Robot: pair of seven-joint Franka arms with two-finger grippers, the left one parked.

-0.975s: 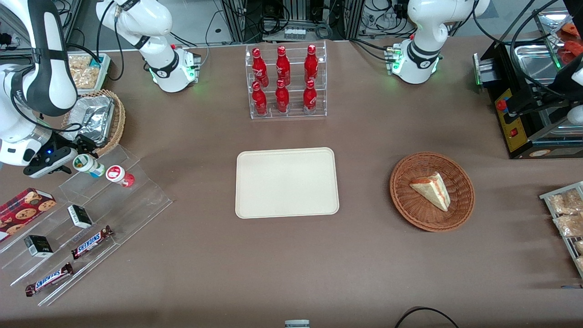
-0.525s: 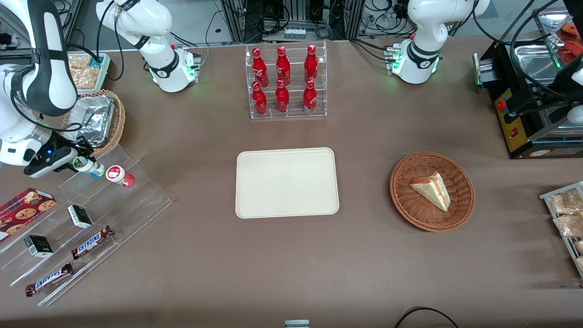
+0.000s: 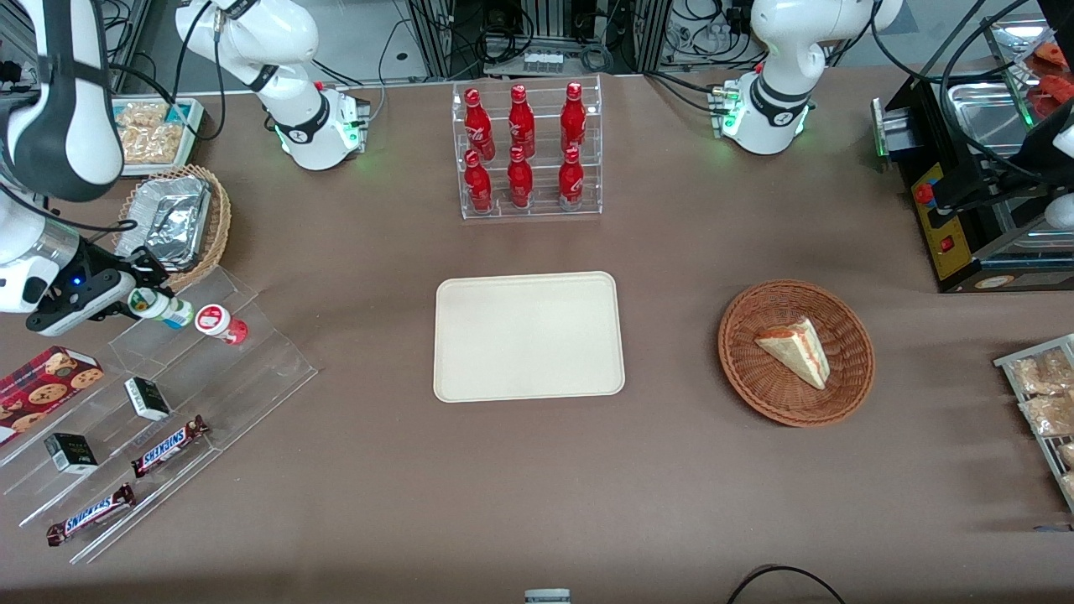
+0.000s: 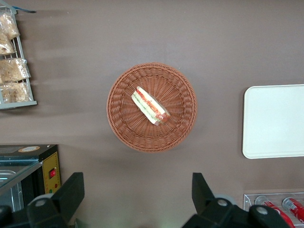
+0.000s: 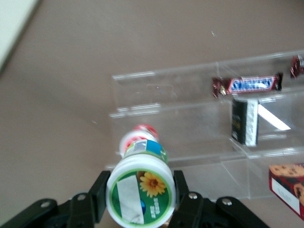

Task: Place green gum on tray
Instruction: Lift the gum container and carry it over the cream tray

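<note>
The green gum (image 3: 152,305) is a white canister with a green-and-white lid, held just above the top step of the clear acrylic stepped rack (image 3: 252,369). My right gripper (image 3: 143,299) is shut on it, at the working arm's end of the table. In the right wrist view the gripper (image 5: 140,195) has a finger (image 5: 100,192) on each side of the lid of the green gum (image 5: 140,197). The red-lidded canister (image 3: 215,321) stands right beside it on the rack and shows past it in the wrist view (image 5: 140,135). The cream tray (image 3: 529,335) lies flat at the table's middle, with nothing on it.
The stepped rack also holds Snickers bars (image 3: 170,445), small dark boxes (image 3: 148,398) and a cookie box (image 3: 46,382). A wicker basket with a foil pan (image 3: 172,220) sits close by. A bottle rack (image 3: 527,151) and a basket with a sandwich (image 3: 795,352) stand farther off.
My gripper has closed round the green gum and shifted it slightly away from the red-lidded canister, toward the working arm's end of the table.
</note>
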